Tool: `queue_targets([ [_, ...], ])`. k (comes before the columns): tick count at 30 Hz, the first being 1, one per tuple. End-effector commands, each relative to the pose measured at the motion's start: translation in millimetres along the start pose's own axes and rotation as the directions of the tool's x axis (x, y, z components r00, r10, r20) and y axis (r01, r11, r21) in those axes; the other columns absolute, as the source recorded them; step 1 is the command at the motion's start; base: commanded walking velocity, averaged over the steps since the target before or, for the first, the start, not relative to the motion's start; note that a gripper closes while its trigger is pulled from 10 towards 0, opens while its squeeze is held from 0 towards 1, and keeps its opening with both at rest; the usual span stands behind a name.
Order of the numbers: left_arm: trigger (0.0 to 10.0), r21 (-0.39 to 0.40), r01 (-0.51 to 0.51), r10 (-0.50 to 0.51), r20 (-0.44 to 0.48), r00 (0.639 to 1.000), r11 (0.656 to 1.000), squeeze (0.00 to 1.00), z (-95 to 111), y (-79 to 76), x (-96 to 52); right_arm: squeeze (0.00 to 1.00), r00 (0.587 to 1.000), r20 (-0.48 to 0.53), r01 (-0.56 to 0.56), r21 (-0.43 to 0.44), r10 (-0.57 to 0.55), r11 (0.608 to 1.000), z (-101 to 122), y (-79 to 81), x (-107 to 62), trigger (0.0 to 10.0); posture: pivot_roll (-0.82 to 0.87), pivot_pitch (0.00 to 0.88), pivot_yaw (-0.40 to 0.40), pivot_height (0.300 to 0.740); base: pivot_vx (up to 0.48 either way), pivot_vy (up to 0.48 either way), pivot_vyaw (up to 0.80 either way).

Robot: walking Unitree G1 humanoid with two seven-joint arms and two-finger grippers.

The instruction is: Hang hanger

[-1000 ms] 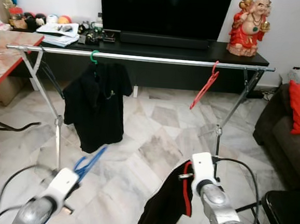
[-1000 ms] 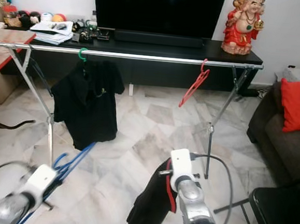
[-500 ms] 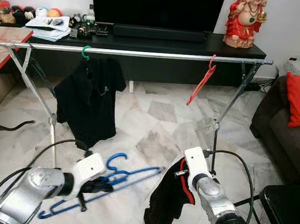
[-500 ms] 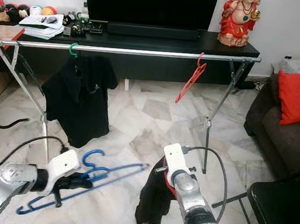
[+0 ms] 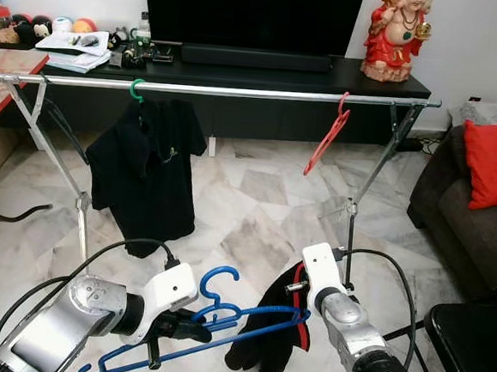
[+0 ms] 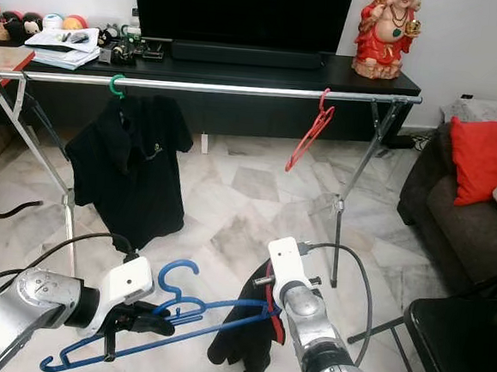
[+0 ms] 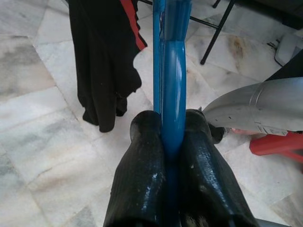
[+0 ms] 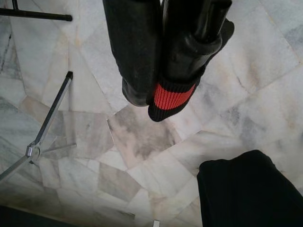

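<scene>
My left gripper (image 7: 171, 142) is shut on a blue hanger (image 5: 212, 317), held low and nearly level, its hook pointing up. The hanger's far end reaches a black garment with red trim (image 5: 270, 347), which hangs from my right gripper (image 8: 163, 92), shut on its red-edged cuff. Farther off stands a metal clothes rail (image 5: 239, 92). On it hang a black shirt on a green hanger (image 5: 151, 165) and a bare red hanger (image 5: 328, 134).
A black TV cabinet (image 5: 240, 69) with a red statue (image 5: 396, 34) stands behind the rail. A dark sofa with a red cushion (image 5: 491, 162) is at the right, a black stool (image 5: 468, 345) at the near right, a table edge (image 5: 2, 89) at the left. Marble floor lies between.
My left arm has swung the blue hanger to the right and up, so its tip now meets the black garment. The camera has shifted slightly.
</scene>
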State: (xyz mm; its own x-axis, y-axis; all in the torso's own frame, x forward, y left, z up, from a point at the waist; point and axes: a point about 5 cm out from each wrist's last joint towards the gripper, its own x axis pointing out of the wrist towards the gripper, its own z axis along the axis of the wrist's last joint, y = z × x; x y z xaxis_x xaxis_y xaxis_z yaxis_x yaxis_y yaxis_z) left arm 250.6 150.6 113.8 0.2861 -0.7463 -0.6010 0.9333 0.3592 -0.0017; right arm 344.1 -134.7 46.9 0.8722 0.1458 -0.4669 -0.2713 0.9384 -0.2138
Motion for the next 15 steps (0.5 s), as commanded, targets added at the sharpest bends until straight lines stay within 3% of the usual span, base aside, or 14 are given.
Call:
queue_targets([
  [1,10.0,0.016,0.003,-0.003,0.003,1.000,1.000,0.00,3,-2.5,-1.3,0.00,1.000,0.031,0.005,0.005,-0.005,1.000,10,-1.3,1.5,10.0,0.14,0.024,-0.037,0.740,0.000,0.000,0.00],
  [15,10.0,-0.010,-0.101,0.102,0.024,0.995,0.995,0.00,-5,0.5,18.1,0.00,1.000,0.024,-0.004,0.025,0.004,1.000,7,2.7,1.4,10.0,0.14,0.033,-0.044,0.740,0.000,0.000,0.00],
])
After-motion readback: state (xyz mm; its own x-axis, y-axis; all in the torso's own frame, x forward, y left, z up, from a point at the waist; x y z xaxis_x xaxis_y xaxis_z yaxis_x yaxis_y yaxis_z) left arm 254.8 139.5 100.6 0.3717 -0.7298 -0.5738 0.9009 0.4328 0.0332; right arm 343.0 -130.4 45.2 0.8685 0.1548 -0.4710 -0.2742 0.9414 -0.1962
